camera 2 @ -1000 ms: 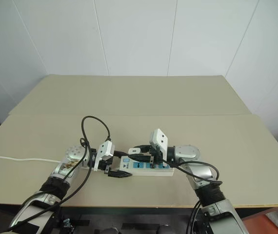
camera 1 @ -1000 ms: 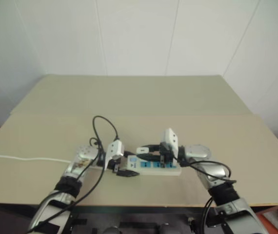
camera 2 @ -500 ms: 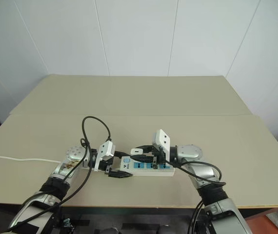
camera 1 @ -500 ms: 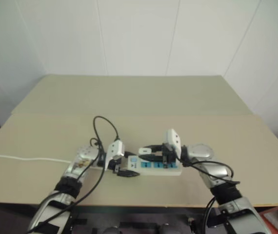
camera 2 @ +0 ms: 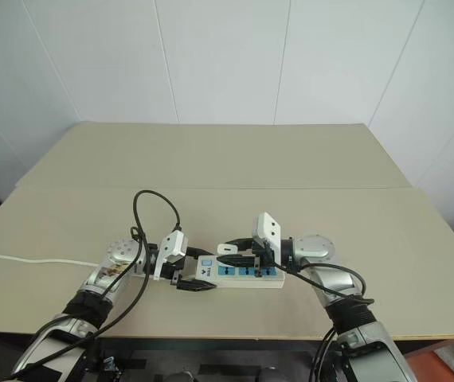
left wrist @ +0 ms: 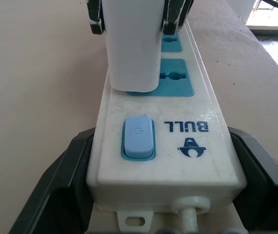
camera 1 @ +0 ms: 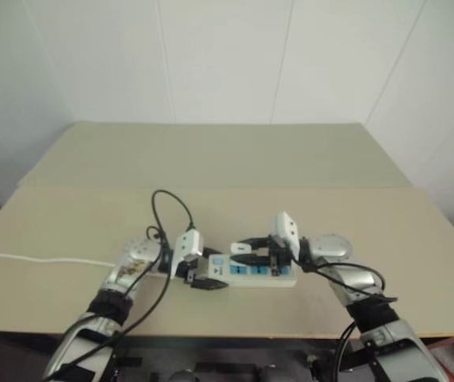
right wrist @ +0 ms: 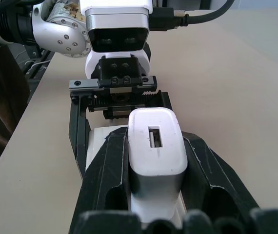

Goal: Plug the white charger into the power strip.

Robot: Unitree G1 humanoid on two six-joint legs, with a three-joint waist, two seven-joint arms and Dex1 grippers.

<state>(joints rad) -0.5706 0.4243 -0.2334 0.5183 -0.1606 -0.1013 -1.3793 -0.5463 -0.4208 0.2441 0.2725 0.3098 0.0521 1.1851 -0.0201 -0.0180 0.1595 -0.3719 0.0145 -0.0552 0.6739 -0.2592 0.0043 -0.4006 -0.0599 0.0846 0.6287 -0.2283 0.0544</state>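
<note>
We see the power strip (camera 2: 239,273) lying flat near the front edge of the beige table (camera 2: 227,167), its long axis running left to right between the two arms. The left gripper (camera 2: 185,274) is clamped on the strip's left end, the end with the pale blue switch (left wrist: 138,137) and the cord exit; in the left wrist view its black fingers (left wrist: 56,187) press against both long sides of the white housing. A thin white cord (camera 2: 32,259) trails away over the table toward the robot's left.

The right gripper (camera 2: 247,258) is closed on the white charger (right wrist: 156,146), one black finger on either flank of the block. We note the charger standing upright on the strip's top face, its lower end sitting on the blue socket (left wrist: 144,90) nearest the switch. Whether it is fully seated, we cannot tell. The next blue socket (left wrist: 176,78) lies uncovered just beyond it. In the right wrist view the charger's end face with a small rectangular port (right wrist: 154,137) faces the camera, and the left gripper's housing sits just past it
</note>
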